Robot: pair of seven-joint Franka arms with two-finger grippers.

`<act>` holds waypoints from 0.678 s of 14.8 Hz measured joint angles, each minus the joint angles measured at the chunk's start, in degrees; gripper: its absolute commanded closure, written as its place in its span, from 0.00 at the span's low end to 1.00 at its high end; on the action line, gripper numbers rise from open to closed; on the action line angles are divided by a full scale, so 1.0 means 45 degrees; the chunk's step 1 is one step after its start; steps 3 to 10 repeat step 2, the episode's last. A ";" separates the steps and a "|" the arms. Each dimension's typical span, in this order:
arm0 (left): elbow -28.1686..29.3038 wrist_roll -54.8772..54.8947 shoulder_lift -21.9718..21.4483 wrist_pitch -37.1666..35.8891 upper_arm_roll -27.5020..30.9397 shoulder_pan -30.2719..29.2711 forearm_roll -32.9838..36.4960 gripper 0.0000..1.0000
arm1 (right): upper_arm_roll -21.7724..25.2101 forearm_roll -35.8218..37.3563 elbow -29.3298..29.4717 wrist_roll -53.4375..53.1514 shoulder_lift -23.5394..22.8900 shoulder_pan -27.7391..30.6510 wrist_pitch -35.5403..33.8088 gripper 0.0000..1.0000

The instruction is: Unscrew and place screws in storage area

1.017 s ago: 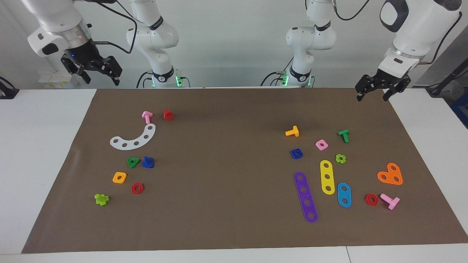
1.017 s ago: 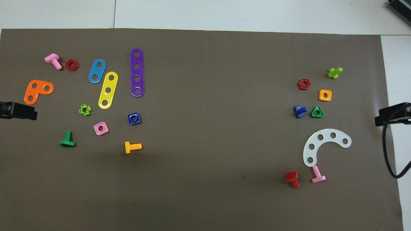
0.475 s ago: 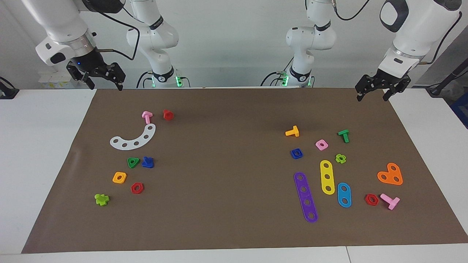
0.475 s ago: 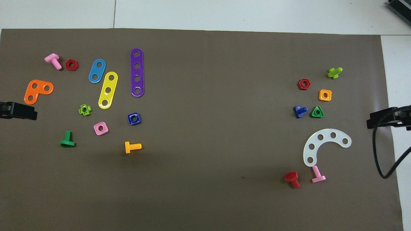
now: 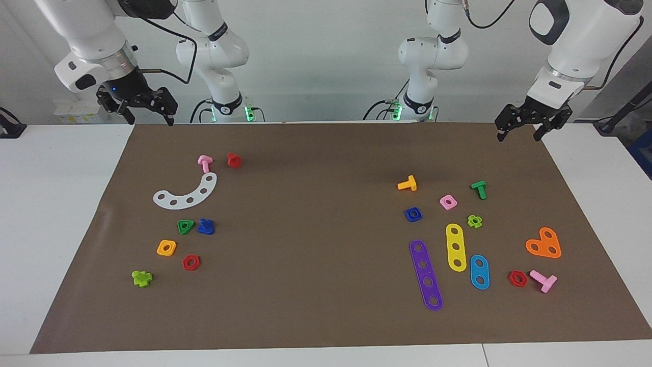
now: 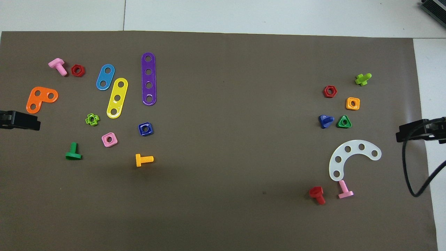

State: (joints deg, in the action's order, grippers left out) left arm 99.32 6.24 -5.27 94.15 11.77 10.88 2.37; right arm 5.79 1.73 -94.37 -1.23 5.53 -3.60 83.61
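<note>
The blue bolt with a triangular head (image 5: 206, 227) lies loose on the brown mat (image 5: 316, 214) at the right arm's end, beside a green triangular nut (image 5: 185, 226). Both show in the overhead view: the bolt (image 6: 325, 121) and the nut (image 6: 344, 122). My right gripper (image 5: 151, 120) hangs open and empty in the air over the mat's edge at its own end; it also shows in the overhead view (image 6: 413, 131). My left gripper (image 5: 518, 135) waits open and empty over the mat's edge at its end, and shows in the overhead view (image 6: 21, 120).
Near the bolt lie a white curved strip (image 5: 186, 192), pink bolt (image 5: 205, 163), red bolt (image 5: 234, 160), orange nut (image 5: 166, 247), red nut (image 5: 191, 262) and lime bolt (image 5: 141, 278). At the left arm's end lie a blue square nut (image 5: 413, 214), strips and several bolts and nuts.
My right gripper has shifted a little toward the mat and the table's middle. The left arm and all the pieces have stayed put.
</note>
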 measured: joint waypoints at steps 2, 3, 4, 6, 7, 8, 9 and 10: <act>0.0000 0.0000 0.0000 0.0000 0.0000 0.0000 0.0000 0.00 | -0.0003 -0.0001 0.0000 0.0000 0.0027 -0.0007 0.0018 0.00; 0.0000 0.0000 0.0000 0.0000 0.0000 0.0000 0.0000 0.00 | -0.0003 -0.0001 0.0000 0.0000 0.0027 -0.0007 0.0018 0.00; 0.0000 0.0000 0.0000 0.0000 0.0000 0.0000 0.0000 0.00 | -0.0003 -0.0001 0.0000 0.0000 0.0027 -0.0007 0.0018 0.00; 0.0000 0.0000 0.0000 0.0000 0.0000 0.0000 0.0000 0.00 | -0.0003 -0.0001 0.0000 0.0000 0.0027 -0.0007 0.0018 0.00; 0.0000 0.0000 0.0000 0.0000 0.0000 0.0000 0.0000 0.00 | -0.0003 -0.0001 0.0000 0.0000 0.0027 -0.0007 0.0018 0.00; 0.0000 0.0000 0.0000 0.0000 0.0000 0.0000 0.0000 0.00 | -0.0003 -0.0001 0.0000 0.0000 0.0027 -0.0007 0.0018 0.00; 0.0000 0.0000 0.0000 0.0000 0.0000 0.0000 0.0000 0.00 | -0.0003 -0.0001 0.0000 0.0000 0.0027 -0.0007 0.0018 0.00; 0.0000 0.0000 0.0000 0.0000 0.0000 0.0000 0.0000 0.00 | -0.0003 -0.0001 0.0000 0.0000 0.0027 -0.0007 0.0018 0.00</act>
